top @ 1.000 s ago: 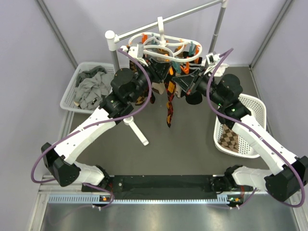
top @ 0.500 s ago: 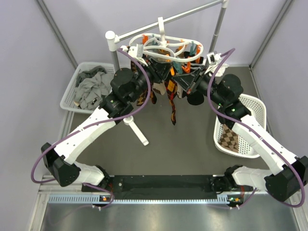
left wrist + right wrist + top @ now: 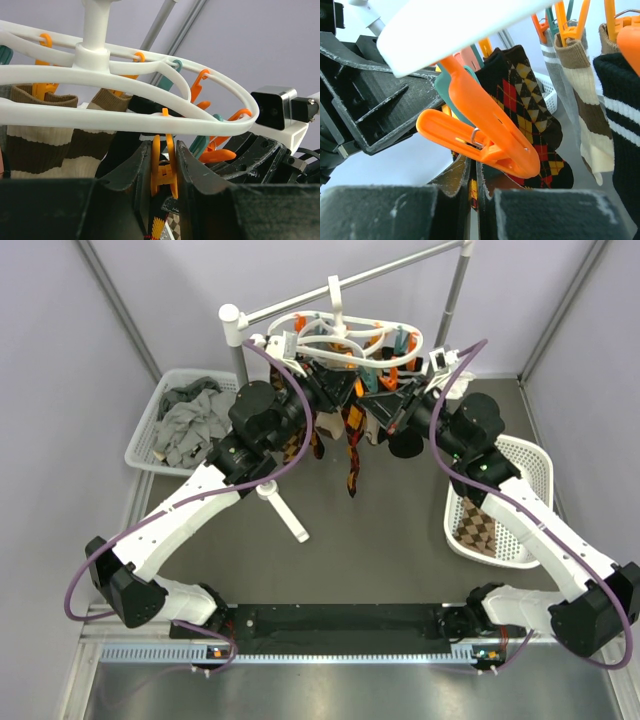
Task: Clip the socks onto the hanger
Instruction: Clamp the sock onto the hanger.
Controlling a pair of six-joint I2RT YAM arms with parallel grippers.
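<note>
The white oval hanger (image 3: 352, 336) hangs from the rail with orange and teal clips; its ring shows in the left wrist view (image 3: 100, 75). My left gripper (image 3: 163, 150) is shut on an orange clip (image 3: 164, 170) under the ring, squeezing its top; in the top view it (image 3: 325, 390) sits at the hanger's near left. My right gripper (image 3: 474, 167) is shut on the edge of an argyle sock (image 3: 474, 192), just below another orange clip (image 3: 485, 135). In the top view this gripper (image 3: 385, 405) holds the sock (image 3: 352, 455), which dangles down. Another argyle sock (image 3: 530, 105) hangs clipped behind.
A white basket (image 3: 150, 440) at the left holds plain grey socks (image 3: 190, 420). A white basket (image 3: 520, 470) at the right holds an argyle sock (image 3: 480, 525). The rail stand's post (image 3: 455, 290) and foot (image 3: 285, 510) are close. Striped socks (image 3: 582, 100) hang on the hanger.
The dangling argyle sock has swung slightly right, then back, and its tip has risen a little. Both arms have barely moved at the hanger.
</note>
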